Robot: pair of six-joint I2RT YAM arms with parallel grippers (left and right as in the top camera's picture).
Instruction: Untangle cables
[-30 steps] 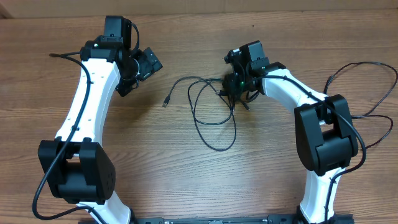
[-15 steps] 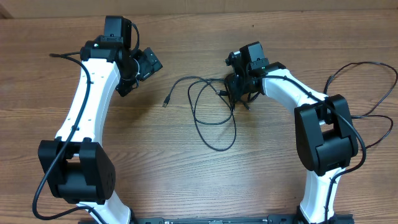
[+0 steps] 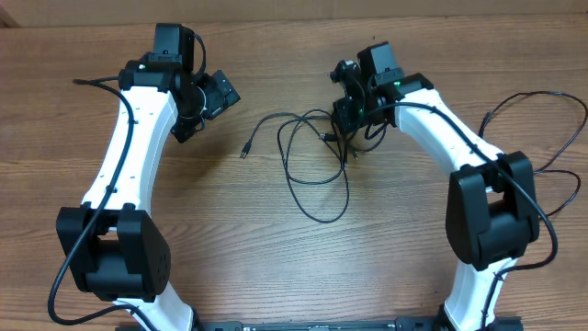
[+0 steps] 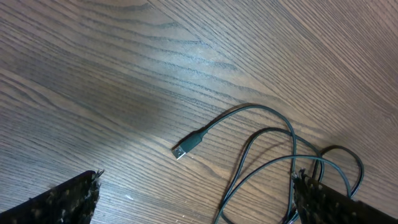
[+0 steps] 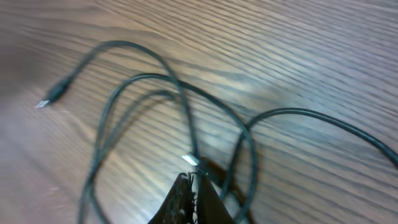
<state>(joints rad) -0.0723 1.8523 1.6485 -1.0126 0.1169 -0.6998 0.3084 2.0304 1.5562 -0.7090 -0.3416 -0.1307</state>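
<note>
Since the right hand [image 5: 191, 186] is clamped on the cables [image 4: 249, 106], I'd lift slowly; the left hand [image 4: 193, 202] gapes, holding nothing.

The left arm [image 3: 129, 156] and right arm [image 3: 432, 124] are curved white shells with bulky black joint housings [image 3: 115, 253]. Thick black wires [image 3: 551, 97] trail beside them. The left gripper [image 4: 196, 186] has black dotted fingers [image 4: 68, 199].

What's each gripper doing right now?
Left gripper: open, holding nothing.
Right gripper: closed, pinching the cables at the tangle.
</note>
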